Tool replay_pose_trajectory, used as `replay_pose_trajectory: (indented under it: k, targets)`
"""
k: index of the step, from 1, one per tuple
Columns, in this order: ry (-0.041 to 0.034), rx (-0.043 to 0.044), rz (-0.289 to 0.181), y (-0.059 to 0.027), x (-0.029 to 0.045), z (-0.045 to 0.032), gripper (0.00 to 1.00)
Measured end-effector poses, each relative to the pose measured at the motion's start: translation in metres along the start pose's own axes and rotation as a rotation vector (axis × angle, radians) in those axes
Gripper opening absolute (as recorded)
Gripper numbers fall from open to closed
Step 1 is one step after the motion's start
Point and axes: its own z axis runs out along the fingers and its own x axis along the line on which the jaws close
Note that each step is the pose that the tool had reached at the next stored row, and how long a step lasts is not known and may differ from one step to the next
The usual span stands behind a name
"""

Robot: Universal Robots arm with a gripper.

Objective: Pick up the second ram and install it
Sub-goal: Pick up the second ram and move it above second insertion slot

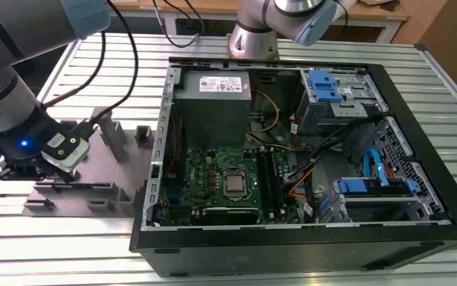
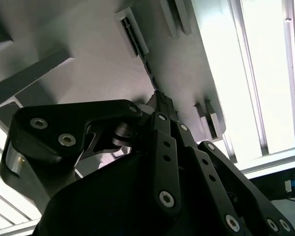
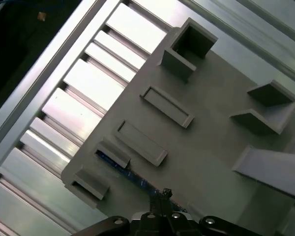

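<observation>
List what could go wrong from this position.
1. The gripper seems to pinch the second ram by its thin upper edge, so the ram may tilt or slip in the grasp.
2. One end of the ram sits against a grey holder block, and a skewed lift could snag there.
3. The computer case wall stands beside the fixture plate, so a low carry might strike it.

Robotics lab/workshop: slatted alu bench (image 1: 69,253), opened PC case (image 1: 292,255), grey fixture plate (image 1: 121,174), robot arm (image 1: 4,98)

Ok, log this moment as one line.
step: pick | gripper: shut on second ram | second ram: seated in grey fixture, not lifted
</observation>
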Motion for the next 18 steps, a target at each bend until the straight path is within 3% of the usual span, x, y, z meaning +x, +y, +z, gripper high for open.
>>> replay_pose_trajectory:
  k: [18]
  targets:
    - [0.0085, -0.005, -0.195, 0.0, 0.0, 0.0001, 0.07]
